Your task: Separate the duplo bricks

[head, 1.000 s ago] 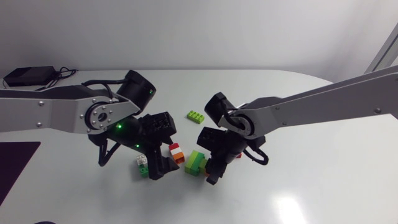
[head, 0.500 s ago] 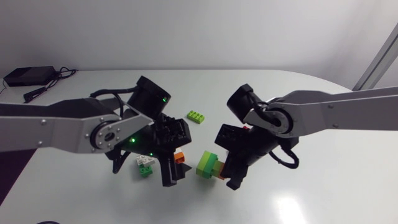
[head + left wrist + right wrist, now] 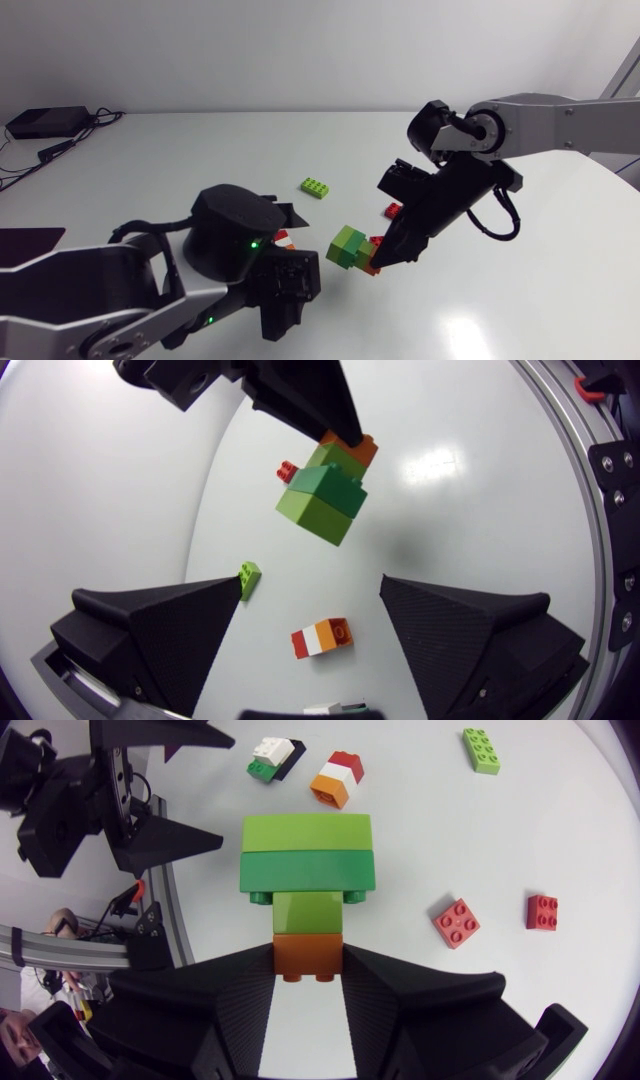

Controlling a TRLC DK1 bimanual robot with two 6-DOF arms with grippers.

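Right wrist view: the right gripper [image 3: 308,948] is clamped on the orange brick [image 3: 308,958] at the near end of the green stack [image 3: 308,860]. The left gripper [image 3: 310,585], fingers apart and empty, faces the stack ahead of it. Next, it should close on the green bricks to pull them off.

Centre frame, clamped in the right gripper [image 3: 384,256]: brick stack [image 3: 350,247]. Up-left of it on the table [image 3: 520,300], flat brick [image 3: 316,187]; up-right, small brick [image 3: 392,210].

My right gripper [image 3: 388,252] is lifting the green stack [image 3: 348,245] up and rightward. My left gripper [image 3: 312,582] is pulling back and rising, striped piece [image 3: 321,639] now under it.
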